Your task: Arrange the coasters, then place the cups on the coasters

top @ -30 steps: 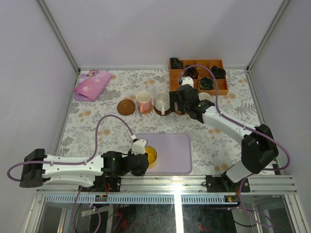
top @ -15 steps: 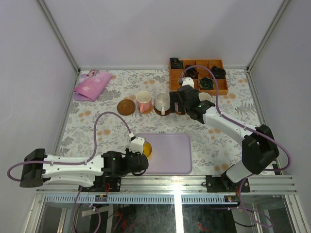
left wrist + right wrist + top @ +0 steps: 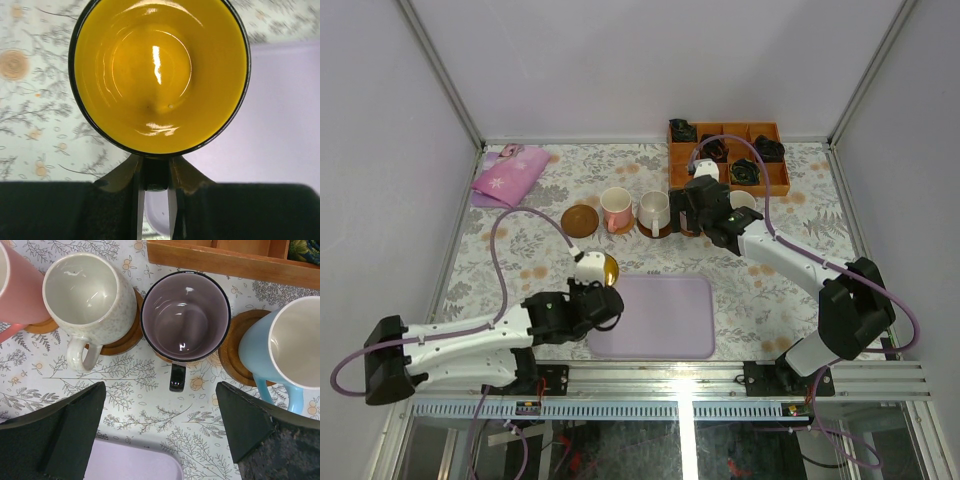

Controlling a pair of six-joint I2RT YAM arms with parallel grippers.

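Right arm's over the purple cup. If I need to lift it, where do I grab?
By its handle, from above, jaws astride it. The purple cup stands upright with the handle jutting toward the right gripper, free all round; the cream cup and blue cup crowd its body.
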